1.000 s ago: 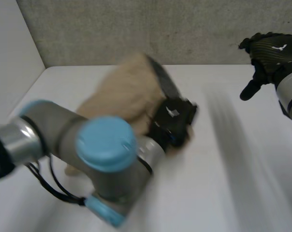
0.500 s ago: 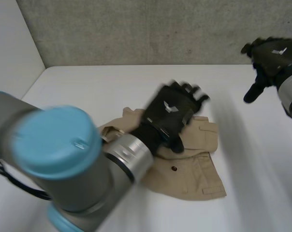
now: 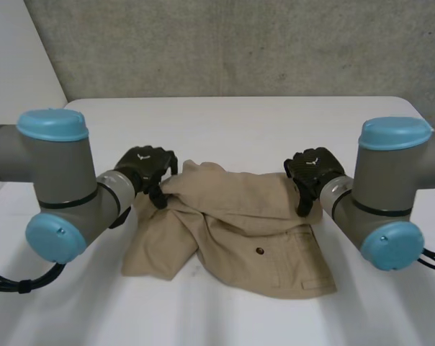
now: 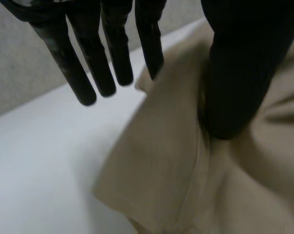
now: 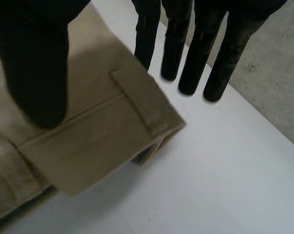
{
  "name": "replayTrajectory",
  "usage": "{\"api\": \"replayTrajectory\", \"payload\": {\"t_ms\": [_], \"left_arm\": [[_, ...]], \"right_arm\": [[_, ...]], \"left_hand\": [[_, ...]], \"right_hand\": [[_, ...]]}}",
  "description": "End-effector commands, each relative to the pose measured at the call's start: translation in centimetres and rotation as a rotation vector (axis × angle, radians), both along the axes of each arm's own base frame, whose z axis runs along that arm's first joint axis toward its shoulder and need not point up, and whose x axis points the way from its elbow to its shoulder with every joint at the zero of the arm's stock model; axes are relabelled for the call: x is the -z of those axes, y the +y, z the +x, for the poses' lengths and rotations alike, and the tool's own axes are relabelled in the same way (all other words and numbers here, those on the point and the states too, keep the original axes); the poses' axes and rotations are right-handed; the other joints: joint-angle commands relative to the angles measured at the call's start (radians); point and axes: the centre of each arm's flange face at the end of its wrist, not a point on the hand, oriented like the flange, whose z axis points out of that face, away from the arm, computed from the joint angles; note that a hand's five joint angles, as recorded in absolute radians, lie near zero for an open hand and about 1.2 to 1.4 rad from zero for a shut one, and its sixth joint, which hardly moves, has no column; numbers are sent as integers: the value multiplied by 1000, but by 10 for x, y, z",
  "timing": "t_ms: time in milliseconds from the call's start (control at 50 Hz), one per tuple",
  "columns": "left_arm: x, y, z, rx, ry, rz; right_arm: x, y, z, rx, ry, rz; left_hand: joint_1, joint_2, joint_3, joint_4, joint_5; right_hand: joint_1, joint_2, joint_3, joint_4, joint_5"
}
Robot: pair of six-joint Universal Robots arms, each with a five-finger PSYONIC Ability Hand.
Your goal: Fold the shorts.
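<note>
Tan shorts (image 3: pixel 253 231) lie rumpled at the middle of the table (image 3: pixel 232 122); far edge bunched, raised at both corners; near right part flat, button (image 3: pixel 259 251) showing.

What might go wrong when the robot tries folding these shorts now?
1. The left robot hand and right robot hand each seem to pinch just a far corner of the shorts, most fingers past the edge, so the cloth might slip out.
2. The shorts are bunched near the left robot hand, so the fold may come out crooked.
</note>
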Motion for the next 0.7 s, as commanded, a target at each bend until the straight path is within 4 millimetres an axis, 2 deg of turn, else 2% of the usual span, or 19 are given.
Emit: {"api": "replayTrajectory", "payload": {"t_ms": [20, 80, 100, 120, 160, 180, 200, 240, 260, 340, 420, 460, 480, 540, 560, 580, 640, 660, 700], "left_arm": [[0, -13, -5, 0, 3, -22], [-22, -30, -12, -10, 51, -142], [-31, -36, -14, -22, 66, -187], [-50, -48, -15, -62, 102, -293], [-70, -56, -17, -108, 141, -391], [-84, -59, -17, -135, 167, -453], [-117, -64, -15, -190, 231, -585], [-152, -64, -10, -233, 309, -716], [-183, -59, -7, -257, 380, -828], [-215, -48, -2, -260, 466, -964], [-217, -38, 3, -260, 471, -969], [-210, -35, 4, -258, 455, -945], [-204, -33, 4, -256, 446, -927], [-168, -22, 1, -238, 387, -821], [-158, -17, -1, -229, 369, -788], [-139, -8, 0, -218, 331, -725], [-117, 6, 6, -212, 277, -641], [-106, 17, 12, -208, 247, -594], [-100, 28, 17, -203, 224, -560]], "right_arm": [[-11, -23, 7, 19, -49, -136], [-31, -32, 12, 15, -89, -250], [-52, -39, 15, 16, -123, -343], [-62, -43, 15, 17, -137, -392], [-84, -48, 18, 19, -165, -497], [-104, -53, 20, 22, -192, -604], [-116, -56, 21, 27, -204, -662], [-142, -58, 21, 41, -234, -776], [-172, -56, 20, 58, -272, -886], [-213, -52, 16, 91, -332, -1002], [-225, -50, 14, 104, -353, -1019], [-221, -47, 15, 99, -343, -990], [-213, -42, 17, 85, -321, -934], [-195, -31, 24, 45, -274, -825], [-182, -24, 26, 21, -234, -739], [-175, -20, 27, 6, -211, -691], [-152, -2, 24, -32, -119, -502], [-148, 3, 22, -39, -97, -460], [-145, 11, 16, -39, -60, -389]], "left_hand": [[751, 775, 789, 786, 788], [751, 775, 789, 786, 788], [751, 775, 789, 786, 788], [751, 775, 789, 786, 788], [751, 775, 789, 786, 788], [751, 775, 789, 786, 788], [751, 775, 789, 786, 788], [751, 775, 789, 786, 788], [751, 775, 789, 786, 788], [751, 775, 789, 786, 788], [751, 775, 789, 786, 788], [751, 775, 789, 786, 788], [751, 775, 789, 786, 788], [751, 775, 789, 786, 788], [751, 775, 789, 786, 788], [751, 775, 789, 786, 788], [751, 775, 789, 786, 788], [751, 775, 789, 786, 788], [751, 775, 789, 786, 788]], "right_hand": [[844, 750, 773, 774, 795], [844, 750, 773, 774, 795], [844, 750, 773, 774, 795], [844, 750, 773, 774, 795], [844, 750, 773, 774, 795], [844, 750, 773, 774, 795], [844, 750, 773, 774, 795], [844, 750, 773, 774, 795], [844, 750, 773, 774, 795], [844, 750, 773, 774, 795], [844, 750, 773, 774, 795], [844, 750, 773, 774, 795], [844, 750, 773, 774, 795], [844, 750, 773, 774, 795], [844, 750, 773, 774, 795], [844, 750, 773, 774, 795], [844, 750, 773, 774, 795], [844, 750, 773, 774, 795], [844, 750, 773, 774, 795]]}}
